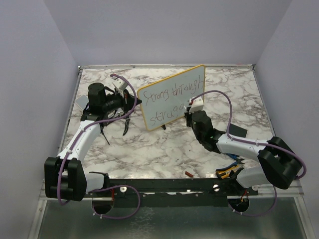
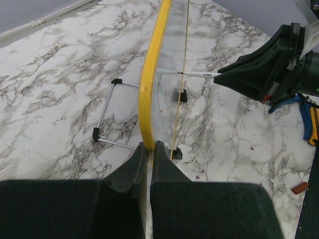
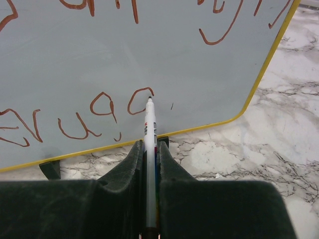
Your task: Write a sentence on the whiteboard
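Observation:
The whiteboard (image 1: 172, 97) stands tilted on small black feet at the table's middle back, yellow-framed. The sentence (image 1: 169, 92) reads "Strong through" with "strugg" started below it (image 3: 99, 112). My left gripper (image 2: 148, 145) is shut on the whiteboard's left edge (image 2: 149, 74), seen edge-on. My right gripper (image 3: 148, 144) is shut on a white marker (image 3: 149, 129). The marker's tip touches the board at the last letter of the lower line. The marker also shows in the left wrist view (image 2: 192, 74), with its tip at the board's face.
The wire stand (image 2: 107, 117) of the board rests behind it. A small dark slab (image 1: 237, 131) lies right of the right arm. Pliers with blue and yellow handles (image 1: 229, 172) and a small brown piece (image 1: 189, 174) lie near the front edge.

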